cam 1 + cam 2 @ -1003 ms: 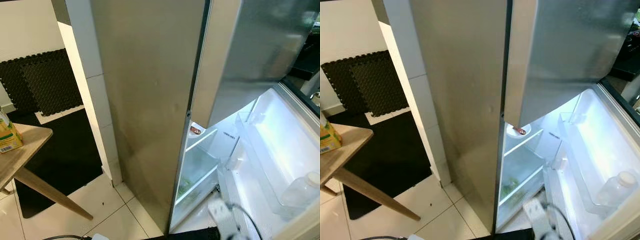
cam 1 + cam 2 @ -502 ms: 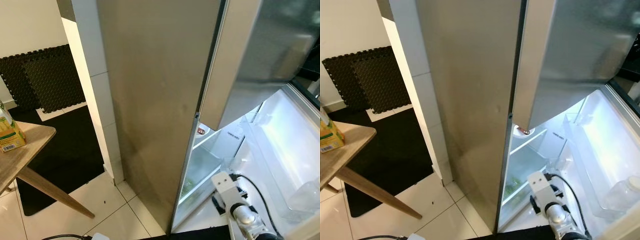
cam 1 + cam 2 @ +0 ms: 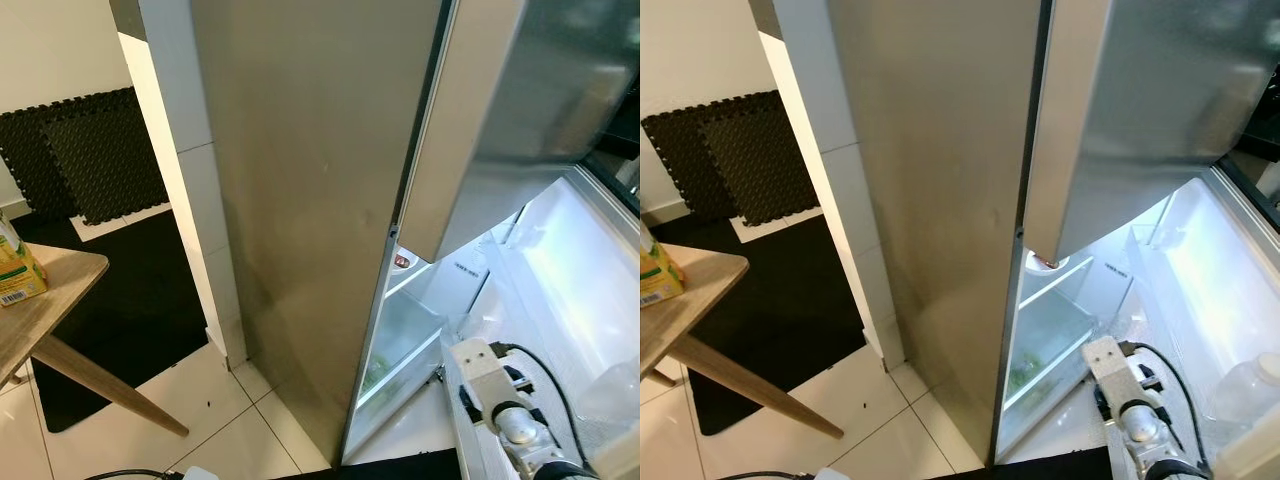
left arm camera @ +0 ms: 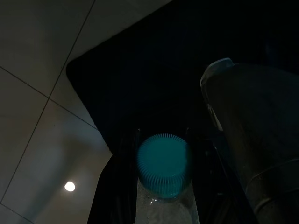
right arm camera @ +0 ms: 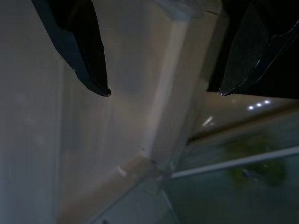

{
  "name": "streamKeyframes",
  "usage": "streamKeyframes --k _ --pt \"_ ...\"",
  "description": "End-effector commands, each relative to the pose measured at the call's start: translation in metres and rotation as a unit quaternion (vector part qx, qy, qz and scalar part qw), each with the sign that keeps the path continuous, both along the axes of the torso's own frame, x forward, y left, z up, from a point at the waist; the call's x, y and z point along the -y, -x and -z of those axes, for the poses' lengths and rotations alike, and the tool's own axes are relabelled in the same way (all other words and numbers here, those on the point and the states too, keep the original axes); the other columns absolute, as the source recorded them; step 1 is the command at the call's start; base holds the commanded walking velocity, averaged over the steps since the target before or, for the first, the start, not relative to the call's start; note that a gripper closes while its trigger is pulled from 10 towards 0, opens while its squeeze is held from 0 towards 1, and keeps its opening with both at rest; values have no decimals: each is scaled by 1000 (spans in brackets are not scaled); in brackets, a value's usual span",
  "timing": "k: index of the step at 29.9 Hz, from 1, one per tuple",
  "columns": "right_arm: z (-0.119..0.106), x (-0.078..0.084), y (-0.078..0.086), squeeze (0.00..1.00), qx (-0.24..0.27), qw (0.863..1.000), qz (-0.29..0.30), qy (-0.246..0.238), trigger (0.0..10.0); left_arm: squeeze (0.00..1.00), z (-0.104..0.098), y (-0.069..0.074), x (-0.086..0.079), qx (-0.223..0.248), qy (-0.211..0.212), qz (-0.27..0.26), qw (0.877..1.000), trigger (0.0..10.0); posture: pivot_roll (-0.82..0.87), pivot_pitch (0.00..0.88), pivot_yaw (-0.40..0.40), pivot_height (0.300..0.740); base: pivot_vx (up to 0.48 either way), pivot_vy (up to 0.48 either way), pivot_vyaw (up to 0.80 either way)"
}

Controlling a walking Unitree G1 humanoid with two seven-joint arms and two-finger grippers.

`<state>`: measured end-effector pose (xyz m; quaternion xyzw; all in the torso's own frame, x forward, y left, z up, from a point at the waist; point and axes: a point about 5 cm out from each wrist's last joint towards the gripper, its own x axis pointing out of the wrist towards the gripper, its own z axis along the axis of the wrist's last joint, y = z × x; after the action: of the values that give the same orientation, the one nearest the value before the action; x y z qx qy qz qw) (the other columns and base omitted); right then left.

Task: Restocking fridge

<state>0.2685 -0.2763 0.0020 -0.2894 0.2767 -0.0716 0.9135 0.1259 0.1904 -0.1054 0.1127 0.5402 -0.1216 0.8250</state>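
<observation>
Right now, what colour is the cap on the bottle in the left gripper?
Teal, ribbed cap, best in the left wrist view.

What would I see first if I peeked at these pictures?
A big silver fridge fills the middle, its inside glowing white at lower right. The right gripper, jaws open, reaches toward it. The left gripper holds a bottle with a teal cap.

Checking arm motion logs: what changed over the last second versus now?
The silver right arm has risen into the head views in front of the open fridge's lit interior; its right gripper is open, fingers apart, holding nothing. The left gripper is shut on the clear teal-capped bottle. The wooden table stayed as it was.
</observation>
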Motion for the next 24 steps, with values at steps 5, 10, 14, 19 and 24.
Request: streamKeyframes --k 5,10,14,19,24 --pt "0 14 7 0 -8 1000 30 6 10000 0 5 11 14 -23 26 14 999 10000 -41 18 -18 740 0 0 0" --pt "0 17 8 0 -11 999 41 6 10000 0 5 11 14 -22 26 13 999 10000 -41 23 -14 740 0 0 -109" --pt "1 19 10 0 -18 999 46 13 10000 0 5 11 14 -23 27 13 999 10000 -40 26 -12 740 0 0 -592" --pt "1 26 14 0 -21 998 61 22 10000 0 5 13 15 -26 28 12 999 10000 -39 29 -12 740 0 0 -726" --pt "-1 33 16 0 -20 997 72 28 10000 0 5 13 14 -26 28 11 999 10000 -40 29 -12 740 0 0 -712"
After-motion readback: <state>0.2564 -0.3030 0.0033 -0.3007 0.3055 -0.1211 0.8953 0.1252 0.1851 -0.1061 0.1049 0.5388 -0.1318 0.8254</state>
